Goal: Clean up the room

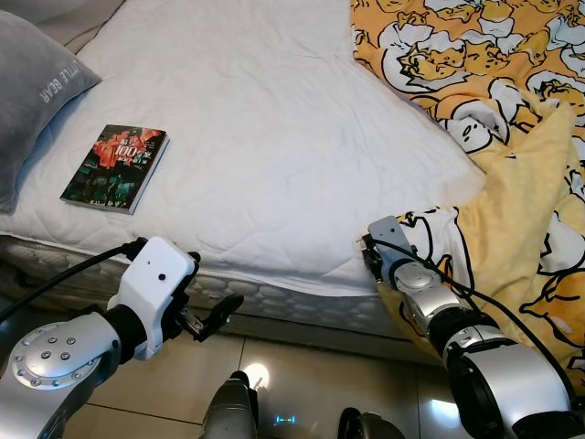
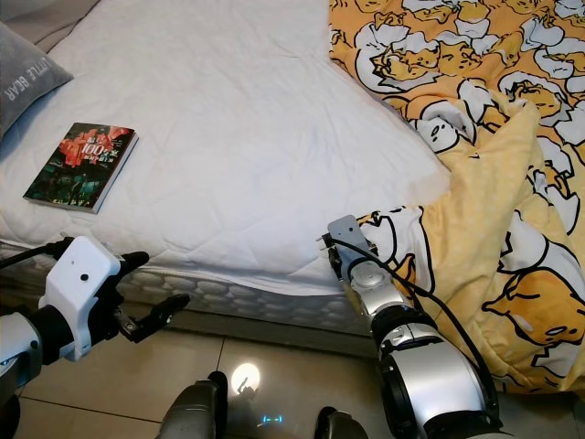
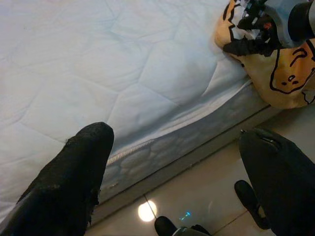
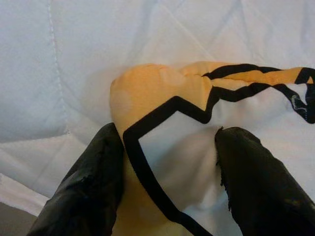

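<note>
A: Entry, bed (image 1: 274,137) edge. Where is my right gripper (image 4: 167,187)?

B: At the near edge of the mattress, on the corner of the yellow cartoon-print blanket (image 1: 494,110). In the right wrist view the two black fingers (image 4: 83,191) stand apart with the blanket corner between them; one finger touches the fabric. Parted, not clamped.

A: And the left gripper (image 1: 208,315)?

B: Raised above the bed's height, beside the mattress edge, over the tiled floor (image 1: 302,375). Fingers spread wide, nothing held.

A: Blanket position?

B: Rumpled over the bed on my right side, draping over the edge toward the floor; the white quilted sheet is bare on the left side.

A: Other items?

B: A book (image 1: 116,167) lies flat on the sheet, on the left side, near a grey pillow (image 1: 32,101), well apart from both grippers.
</note>
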